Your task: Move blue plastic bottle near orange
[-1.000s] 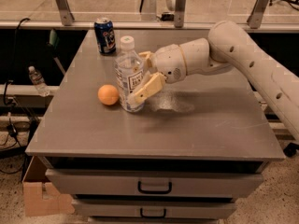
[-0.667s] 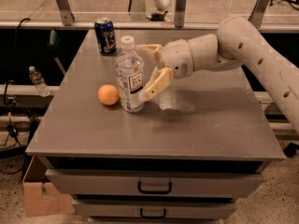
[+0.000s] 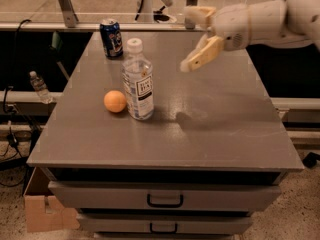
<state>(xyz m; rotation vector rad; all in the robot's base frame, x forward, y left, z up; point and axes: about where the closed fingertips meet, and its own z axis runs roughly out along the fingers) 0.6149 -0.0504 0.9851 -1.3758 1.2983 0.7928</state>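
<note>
The blue plastic bottle (image 3: 138,81), clear with a white cap and a dark label, stands upright on the grey table (image 3: 215,134), left of the middle. The orange (image 3: 115,101) lies just left of it, almost touching its base. My gripper (image 3: 192,39) is raised above the table, up and to the right of the bottle and well clear of it. Its fingers (image 3: 202,54) are spread open and hold nothing.
A short blue soda can (image 3: 111,38) stands at the table's back left corner. A tiny clear bottle (image 3: 39,86) sits on a ledge off the table's left. Drawers (image 3: 165,199) are below the front edge, and a cardboard box (image 3: 47,211) is on the floor.
My gripper has lifted up and to the right, away from the bottle. The bottle stays upright beside the orange.
</note>
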